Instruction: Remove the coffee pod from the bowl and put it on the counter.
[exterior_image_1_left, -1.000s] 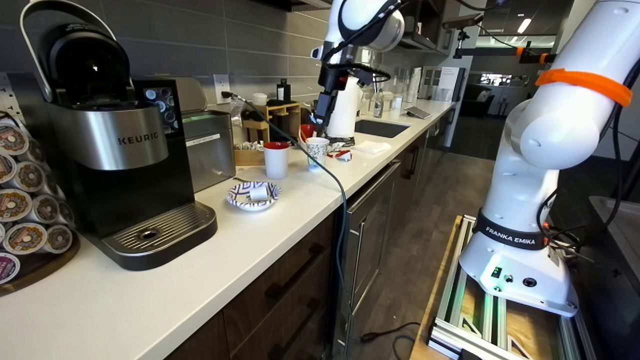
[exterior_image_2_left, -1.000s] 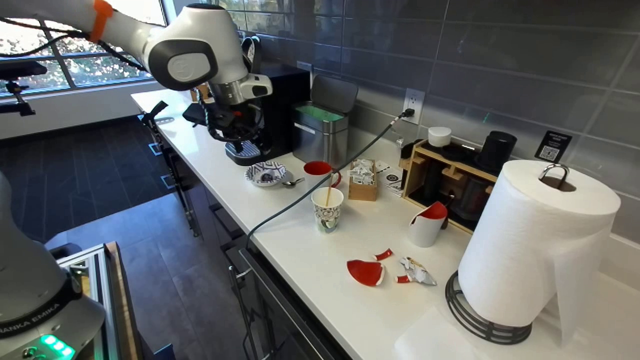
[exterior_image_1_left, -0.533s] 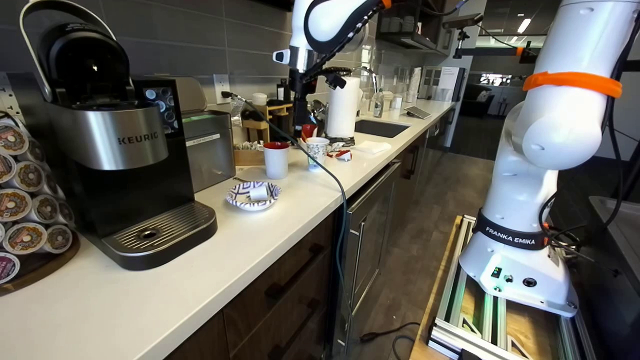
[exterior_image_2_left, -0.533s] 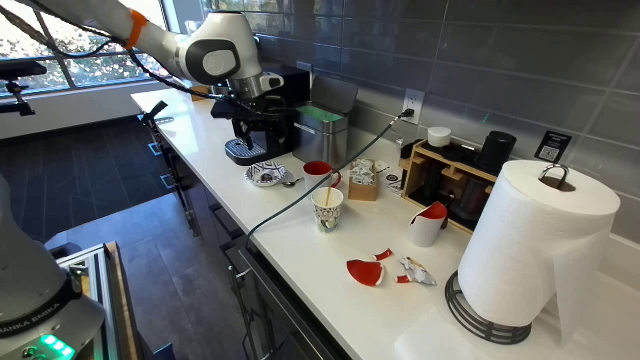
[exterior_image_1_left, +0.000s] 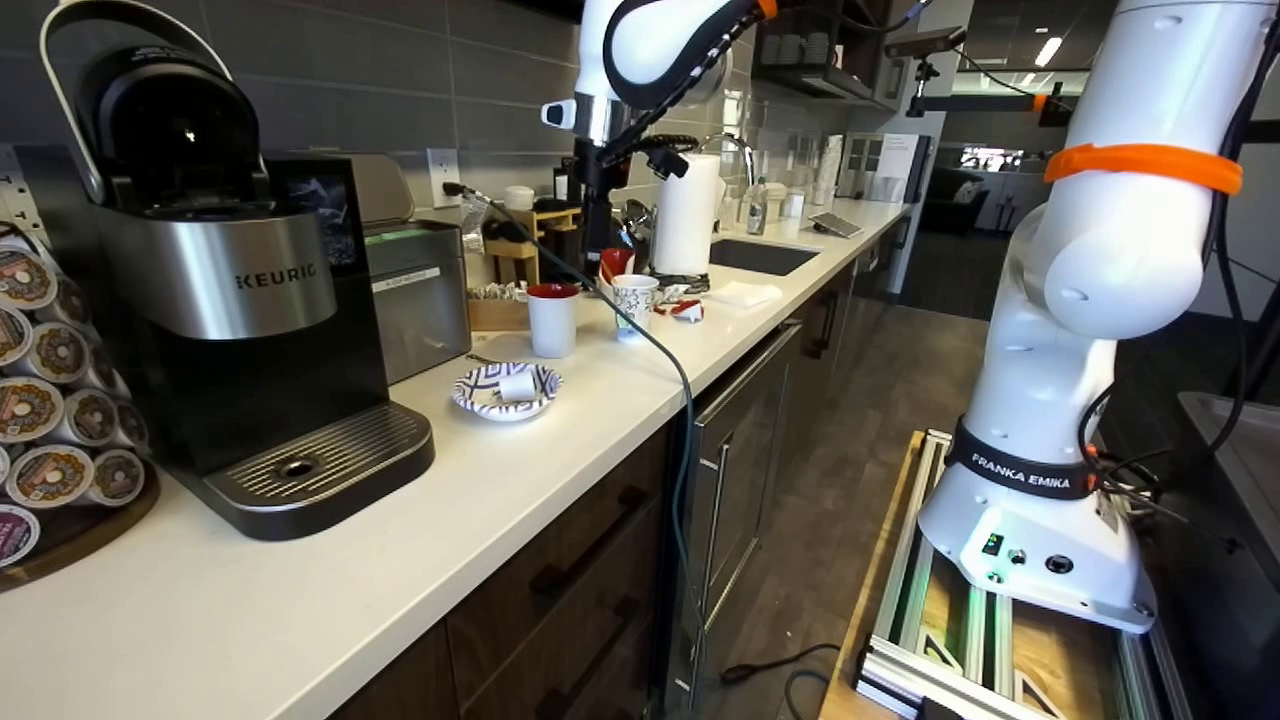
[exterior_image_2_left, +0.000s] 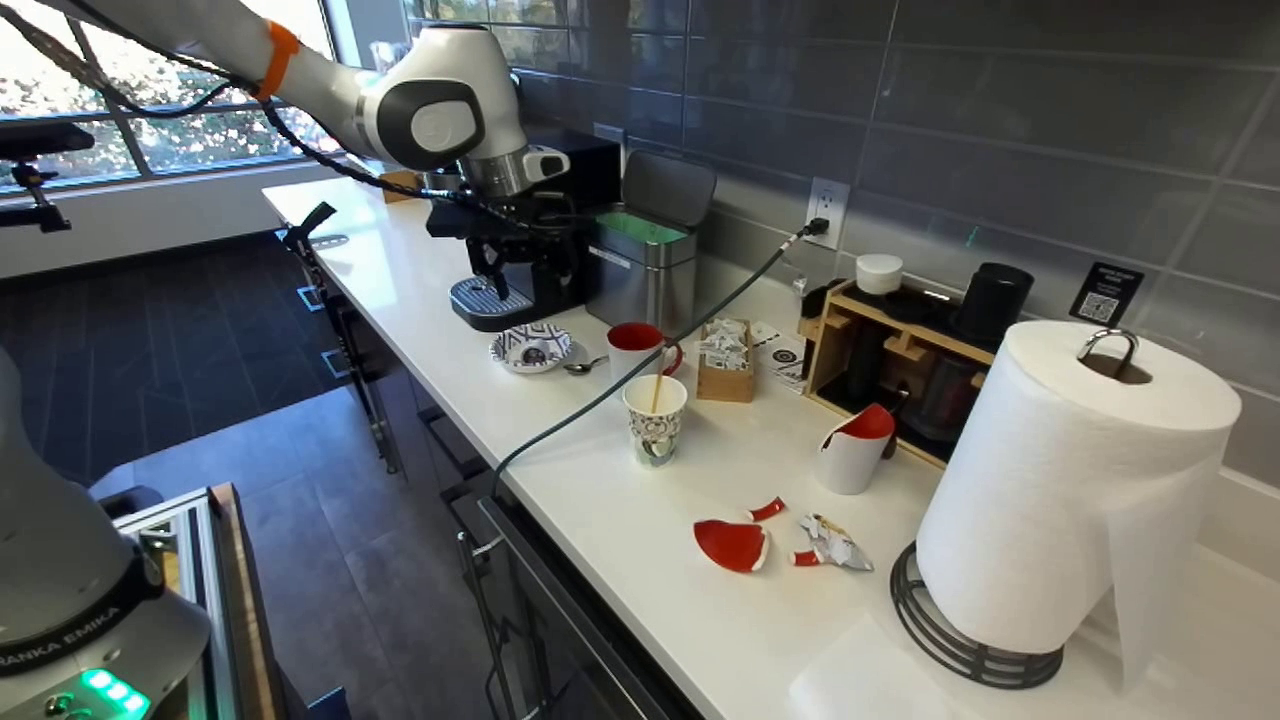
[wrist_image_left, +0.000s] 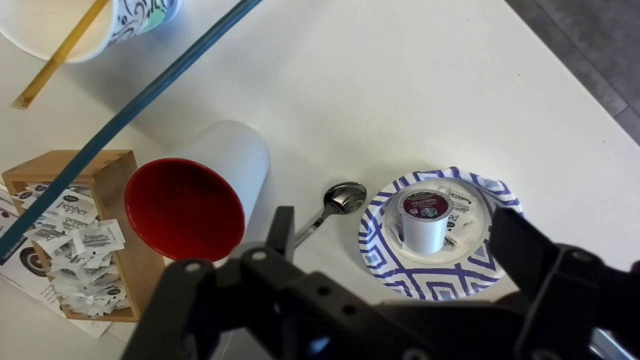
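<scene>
The coffee pod (wrist_image_left: 425, 235) is a small white cup with a dark red lid. It lies in the paper bowl (wrist_image_left: 435, 286), white with purple patterns, on top of some pepper packets. The pod (exterior_image_1_left: 517, 387) and bowl (exterior_image_1_left: 478, 402) also show in an exterior view, on the white counter (exterior_image_1_left: 560, 470) beside the coffee machine. In the other camera's exterior view the bowl (exterior_image_2_left: 515, 343) shows too. My gripper (wrist_image_left: 392, 217) is open and empty, pointing down, well above the counter. In the wrist view the bowl appears between its fingers, nearer the right one.
A spoon (wrist_image_left: 345, 198) lies beside the bowl. A red-lined mug (wrist_image_left: 185, 210), a paper cup (exterior_image_2_left: 655, 420) with a stirrer and a packet box (exterior_image_2_left: 727, 375) stand nearby. A cable (exterior_image_2_left: 600, 400) crosses above the counter. A coffee machine (exterior_image_1_left: 270, 300) stands behind; broken red shards (exterior_image_2_left: 732, 545) lie farther off.
The arm has swung toward the coffee machine and the bowl, and the gripper has turned from tilted to pointing straight down. Over the last half second it barely moves. Pod and bowl are unmoved.
</scene>
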